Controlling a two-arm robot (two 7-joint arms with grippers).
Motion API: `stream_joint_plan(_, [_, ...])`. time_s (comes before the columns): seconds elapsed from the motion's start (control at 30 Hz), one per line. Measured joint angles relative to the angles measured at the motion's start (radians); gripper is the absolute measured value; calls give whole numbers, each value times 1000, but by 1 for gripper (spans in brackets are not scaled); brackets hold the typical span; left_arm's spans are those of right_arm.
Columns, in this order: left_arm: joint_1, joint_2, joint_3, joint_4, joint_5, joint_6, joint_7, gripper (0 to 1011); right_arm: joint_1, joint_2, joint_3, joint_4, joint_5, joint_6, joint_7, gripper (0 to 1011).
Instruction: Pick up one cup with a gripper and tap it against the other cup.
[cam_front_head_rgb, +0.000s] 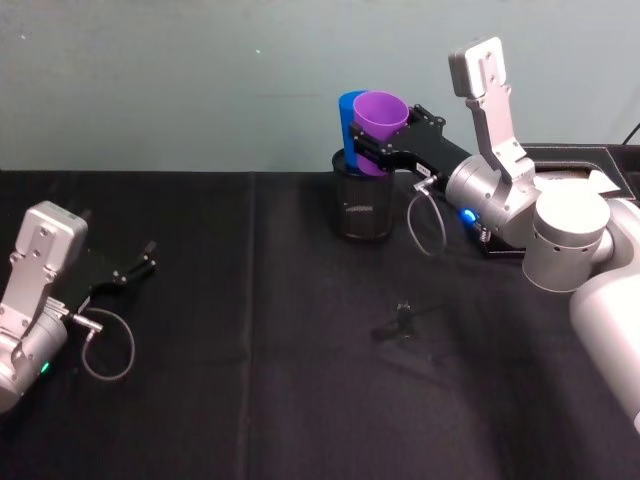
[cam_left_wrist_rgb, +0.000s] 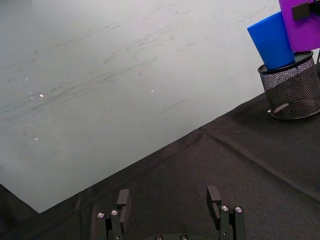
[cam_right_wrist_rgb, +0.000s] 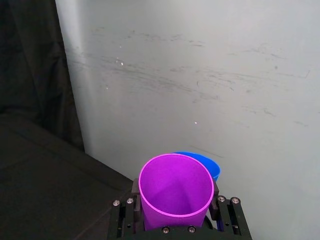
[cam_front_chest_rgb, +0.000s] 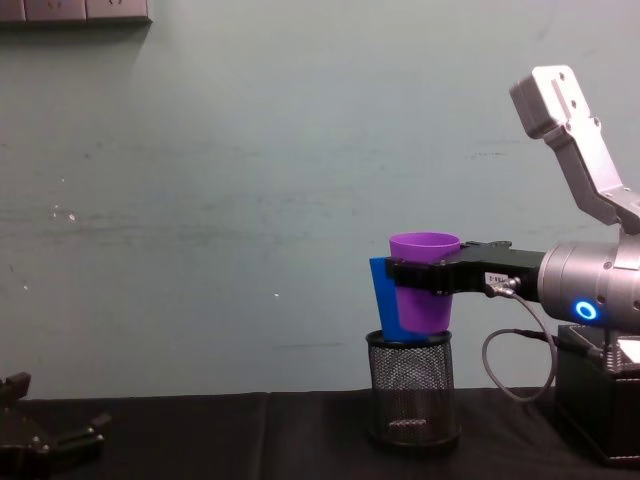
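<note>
The right gripper (cam_front_head_rgb: 366, 150) holds the purple cup (cam_front_head_rgb: 383, 115) beside the blue cup (cam_front_head_rgb: 348, 110), which leans in the mesh holder (cam_front_head_rgb: 362, 212) below, while the left gripper (cam_front_head_rgb: 140, 268) sits parked, fingers wide.

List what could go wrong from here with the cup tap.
The blue cup leans in the mesh pen holder, so a tap from the purple cup could knock it out or topple the holder. The right gripper clamps the purple cup's tapered wall; it might slip. The left gripper sits parked, open.
</note>
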Motion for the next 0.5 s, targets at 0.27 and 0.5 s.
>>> stream_joint_plan(0.27, [0, 0, 0, 0, 0, 0, 0, 1000, 0, 0, 0, 0, 1, 0, 0, 748])
stream_joint_plan(0.5, [0, 0, 0, 0, 0, 0, 0, 1000, 0, 0, -1, 0, 2, 0, 0, 748])
